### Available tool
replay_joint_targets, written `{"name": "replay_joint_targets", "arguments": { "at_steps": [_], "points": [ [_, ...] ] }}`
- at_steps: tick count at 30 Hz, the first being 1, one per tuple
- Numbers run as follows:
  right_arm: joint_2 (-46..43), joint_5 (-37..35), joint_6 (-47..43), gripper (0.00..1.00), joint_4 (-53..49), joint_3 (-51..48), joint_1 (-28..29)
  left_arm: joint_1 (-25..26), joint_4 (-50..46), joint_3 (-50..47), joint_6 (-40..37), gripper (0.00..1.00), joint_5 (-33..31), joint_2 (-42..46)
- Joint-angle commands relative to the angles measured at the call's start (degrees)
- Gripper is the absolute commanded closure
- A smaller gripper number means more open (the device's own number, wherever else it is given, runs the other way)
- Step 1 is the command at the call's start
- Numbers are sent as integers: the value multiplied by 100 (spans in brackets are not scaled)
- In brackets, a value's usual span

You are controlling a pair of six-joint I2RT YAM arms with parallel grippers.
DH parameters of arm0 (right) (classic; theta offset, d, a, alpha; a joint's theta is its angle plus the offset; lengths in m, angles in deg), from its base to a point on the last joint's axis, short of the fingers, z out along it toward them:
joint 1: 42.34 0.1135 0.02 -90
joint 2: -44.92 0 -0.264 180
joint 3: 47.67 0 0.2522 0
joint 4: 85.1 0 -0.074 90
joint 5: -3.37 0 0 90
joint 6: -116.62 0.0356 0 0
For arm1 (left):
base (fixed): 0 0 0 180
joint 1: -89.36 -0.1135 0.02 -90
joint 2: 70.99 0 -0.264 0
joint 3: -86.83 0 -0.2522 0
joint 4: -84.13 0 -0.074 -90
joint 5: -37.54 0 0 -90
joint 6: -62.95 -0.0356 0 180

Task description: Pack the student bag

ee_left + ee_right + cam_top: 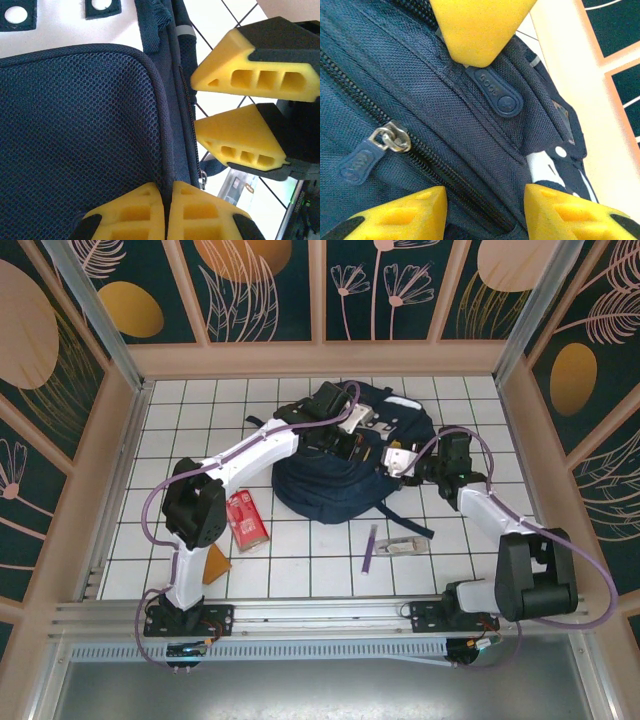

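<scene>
Pinching student bag (pixel 75 140) fabric: left gripper (pixel 167 212), clamped shut | right gripper (pixel 484 195): partly open, astride zipper (pixel 445 172), holding nothing

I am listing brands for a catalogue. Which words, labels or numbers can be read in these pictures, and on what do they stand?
No text can be read with certainty.
Raised letters on the oval zipper pull of the student bag: too unclear to quote.
Embossed marks on the second zipper pull: blurred.
Print on the red packet: too small.
</scene>
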Motion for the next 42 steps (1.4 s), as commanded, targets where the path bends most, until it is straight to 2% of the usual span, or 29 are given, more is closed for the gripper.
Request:
{"name": "replay_joint_targets", "arguments": {
  "at_steps": [1, 5, 8, 10, 15, 18, 19, 21, 23, 26, 30, 32, 36, 40, 42],
  "points": [
    [175, 4, -256, 57, 425, 70, 161, 24, 241, -9, -327, 100, 598, 398],
    [250, 80, -193, 66, 635, 34, 408, 27, 154, 59, -463, 100, 638, 316],
    [272, 187, -236, 88, 486, 65, 532, 6, -17, 253, -696, 100, 607, 198],
    [283, 302, -259, 99, 297, 90, 536, -51, -136, 398, -844, 100, 518, 138],
    [329, 705, -113, 100, -65, 156, 608, -558, -178, 387, -1014, 100, 5, 259],
    [425, 737, 62, 100, -10, 144, 811, -705, -21, 57, -1205, 91, -781, 463],
    [490, 687, 202, 100, 33, 153, 882, -723, 33, -34, -1134, 85, -1140, 507],
    [652, 548, 813, 100, 373, 161, 1071, -769, -40, -143, -810, 79, -1610, 595],
    [790, 144, 1923, 100, 1270, 63, 1253, -769, -123, -387, -315, 75, -1622, 851],
    [906, -96, 2913, 100, 1996, 8, 1384, -745, 281, -1622, 783, 65, -1431, 1769],
    [984, 26, 3642, 100, 2249, 43, 1410, -473, 1397, -3577, 2094, 55, -1006, 3120],
    [1021, 247, 3761, 100, 2218, 75, 1415, -183, 2130, -4117, 2560, 52, -835, 3386],
    [1065, 654, 4098, 100, 2319, 75, 1431, 65, 2608, -4152, 2835, 51, -937, 3125],
    [1100, 901, 4245, 100, 2297, 91, 1478, 146, 2371, -3676, 2931, 51, -1052, 2610],
    [1092, 909, 4304, 100, 2304, 84, 1478, 204, 1985, -3421, 2964, 51, -1379, 2379]
  ]
}}
